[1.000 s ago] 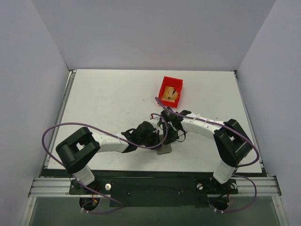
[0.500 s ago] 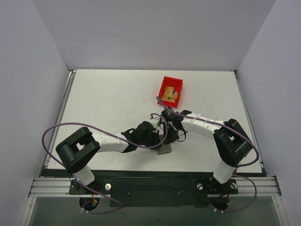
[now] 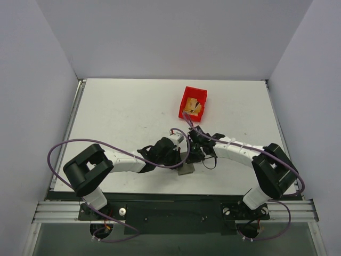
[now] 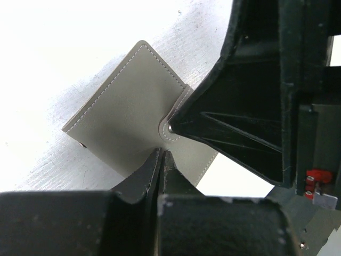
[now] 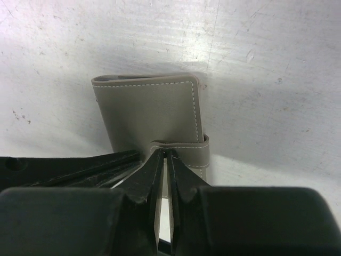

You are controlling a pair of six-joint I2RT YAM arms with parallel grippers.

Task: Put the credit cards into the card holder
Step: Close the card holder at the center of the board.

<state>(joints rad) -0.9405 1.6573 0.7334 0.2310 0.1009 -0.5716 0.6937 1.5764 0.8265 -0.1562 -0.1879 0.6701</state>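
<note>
The grey card holder (image 3: pixel 186 170) lies closed on the table near the front edge. It also shows in the left wrist view (image 4: pixel 128 112) and the right wrist view (image 5: pixel 152 109). Its lighter closing tab (image 5: pixel 184 151) is wrapped over one edge. My left gripper (image 4: pixel 161 153) is shut, its tips resting on the holder's face. My right gripper (image 5: pixel 164 154) is shut to a thin slit, its tips at the rounded end of the tab. In the top view the two grippers, left (image 3: pixel 180 156) and right (image 3: pixel 193 154), meet just above the holder. Gold-tan credit cards (image 3: pixel 195 108) lie in the red bin.
The small red plastic bin (image 3: pixel 185 98) stands behind the grippers, right of the table's middle. Purple cables loop beside both arms. White walls close in the left, back and right sides of the table.
My right arm has stretched out, its elbow moving right and toward the front, while its gripper stayed at the holder. The left arm and the holder have not moved.
</note>
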